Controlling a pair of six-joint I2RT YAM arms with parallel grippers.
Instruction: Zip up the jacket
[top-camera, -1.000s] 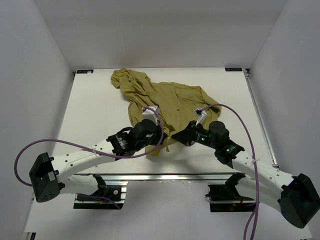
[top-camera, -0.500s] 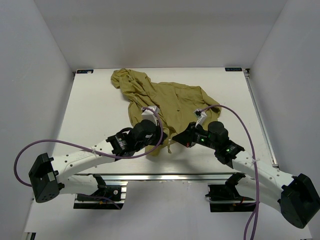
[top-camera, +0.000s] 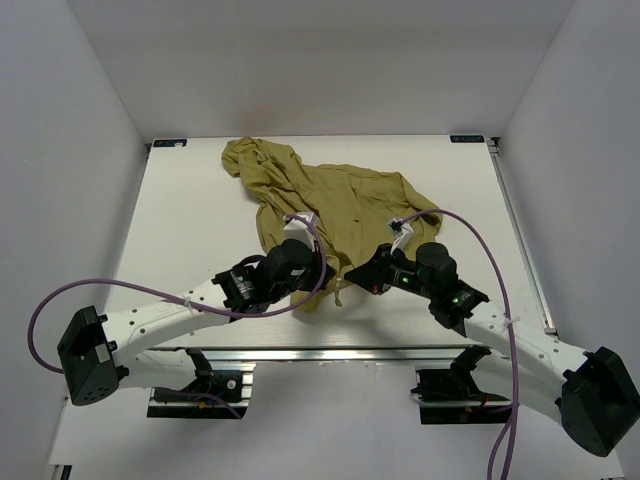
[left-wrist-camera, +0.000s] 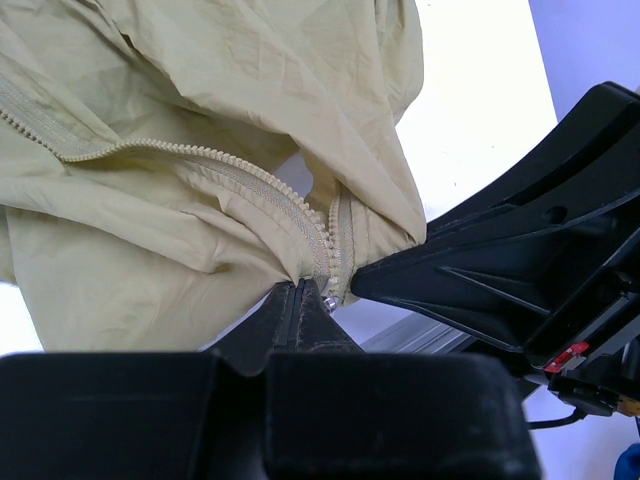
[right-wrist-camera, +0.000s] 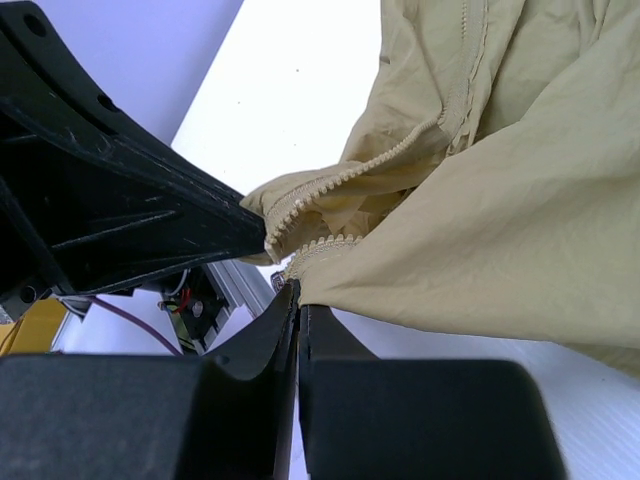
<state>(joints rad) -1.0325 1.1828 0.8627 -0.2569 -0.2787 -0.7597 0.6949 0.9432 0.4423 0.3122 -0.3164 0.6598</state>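
The olive-yellow jacket (top-camera: 330, 205) lies rumpled on the white table, hood at the far left, hem towards me. My left gripper (top-camera: 322, 276) is shut on the jacket's bottom edge beside the zipper teeth (left-wrist-camera: 300, 210); a small metal slider shows at its tips (left-wrist-camera: 329, 300). My right gripper (top-camera: 350, 274) is shut on the other bottom edge, just below its zipper teeth (right-wrist-camera: 320, 245). The two grippers sit close together, tips almost touching, with the hem lifted a little between them. The zipper is open above them.
The white table (top-camera: 190, 220) has white walls on three sides. An aluminium rail (top-camera: 330, 352) runs along the near edge by the arm bases. Purple cables (top-camera: 480, 240) loop over both arms.
Almost nothing. The right gripper has shifted very slightly with the hem; both arms hold their grip on the jacket's bottom edges.
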